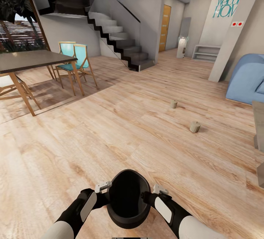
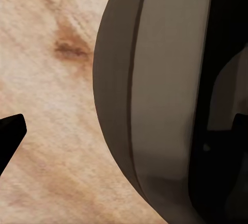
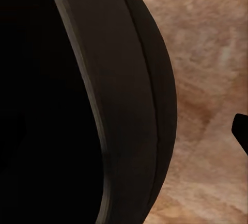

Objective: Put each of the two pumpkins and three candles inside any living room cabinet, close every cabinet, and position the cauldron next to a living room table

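Item: cauldron (image 1: 128,198), glossy black, mouth towards the head camera, carried between both arms low before the trunk and above the wooden floor (image 1: 121,129). Left gripper (image 1: 103,191) sits at one side of the rim, right gripper (image 1: 154,193) at the other; each looks to straddle the wall, but whether the fingers press on it or stand slack cannot be told. Risk, as a judgement: with a two-sided rim hold, any uneven motion of the arms or a jolt of the base could tilt the pot or let it slip to the boards. Left wrist view gives the cauldron's belly and rim close by one dark fingertip (image 2: 10,131); right wrist view gives the dark interior and rim band, a fingertip (image 3: 242,128) outside it. Beyond the fingers, head view alone: two candles, nearer (image 1: 195,126) and farther (image 1: 173,104), on the floor; dining table (image 1: 29,61), stairs (image 1: 121,44).
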Controlling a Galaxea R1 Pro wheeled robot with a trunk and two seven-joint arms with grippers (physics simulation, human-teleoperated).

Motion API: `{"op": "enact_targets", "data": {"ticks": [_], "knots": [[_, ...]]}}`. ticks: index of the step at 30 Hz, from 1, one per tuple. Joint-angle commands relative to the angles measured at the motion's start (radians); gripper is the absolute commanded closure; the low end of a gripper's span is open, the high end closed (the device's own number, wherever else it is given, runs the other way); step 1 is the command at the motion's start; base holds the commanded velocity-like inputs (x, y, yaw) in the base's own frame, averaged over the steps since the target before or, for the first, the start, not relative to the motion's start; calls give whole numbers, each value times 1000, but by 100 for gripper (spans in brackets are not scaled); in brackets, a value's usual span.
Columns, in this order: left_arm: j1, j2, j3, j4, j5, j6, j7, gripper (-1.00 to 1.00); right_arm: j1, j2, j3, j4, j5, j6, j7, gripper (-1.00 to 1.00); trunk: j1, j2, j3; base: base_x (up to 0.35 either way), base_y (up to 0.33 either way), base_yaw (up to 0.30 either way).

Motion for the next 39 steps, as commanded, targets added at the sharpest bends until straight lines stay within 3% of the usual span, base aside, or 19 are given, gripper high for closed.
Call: {"op": "enact_targets", "data": {"ticks": [1, 8, 9, 34, 35, 39], "knots": [[0, 1, -4, -2, 11, 3, 10, -100, 0, -1, 9, -2, -8, 3, -8, -100, 0, 0, -1, 0, 0, 0], [0, 1, -4, -2, 11, 3, 10, -100, -1, 0, 9, -2, -8, 3, -8, -100, 0, 0, -1, 0, 0, 0], [0, 1, -4, -2, 11, 3, 10, -100, -1, 1, 9, -2, -8, 3, -8, 100, 0, 0, -1, 0, 0, 0], [0, 1, -4, -10, 9, 2, 9, -100, -1, -1, 9, -3, -8, 3, -8, 100, 0, 0, -1, 0, 0, 0], [0, 1, -4, -10, 9, 2, 9, 100, -1, -1, 9, -3, -8, 3, -8, 100, 0, 0, -1, 0, 0, 0], [0, 2, -4, -9, 9, 2, 10, 100, -1, -1, 9, -3, -8, 3, -8, 100, 0, 0, -1, 0, 0, 0]]}}
